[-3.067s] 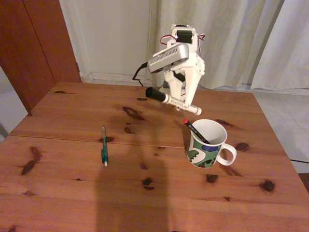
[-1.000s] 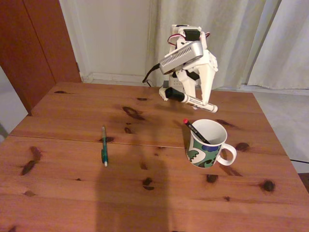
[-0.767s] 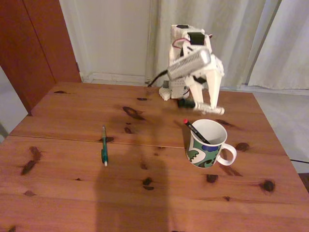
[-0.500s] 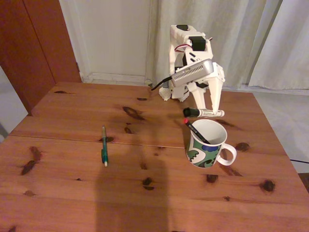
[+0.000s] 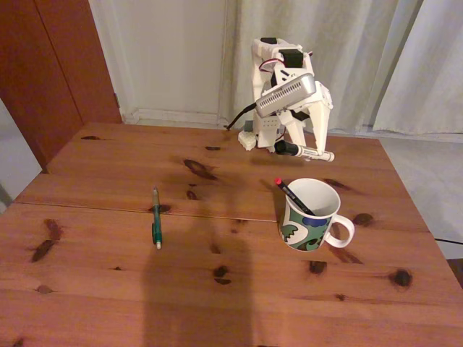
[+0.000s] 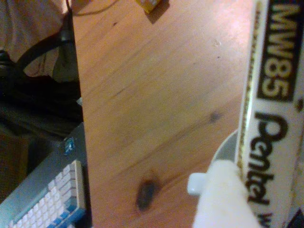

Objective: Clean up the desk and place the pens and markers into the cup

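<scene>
In the fixed view, the green pen (image 5: 155, 217) is lying on the desk (image 5: 108, 289) toward the left, well apart from the cup (image 5: 311, 215). The black pen (image 5: 292, 195) is leaning inside the cup, its red end sticking out over the rim. Behind and above the cup, the gripper (image 5: 304, 148) is clamping the white marker (image 5: 305, 152) roughly level in the air. In the wrist view the marker (image 6: 270, 123) is looming close, with what seems to be the cup's rim just under it.
</scene>
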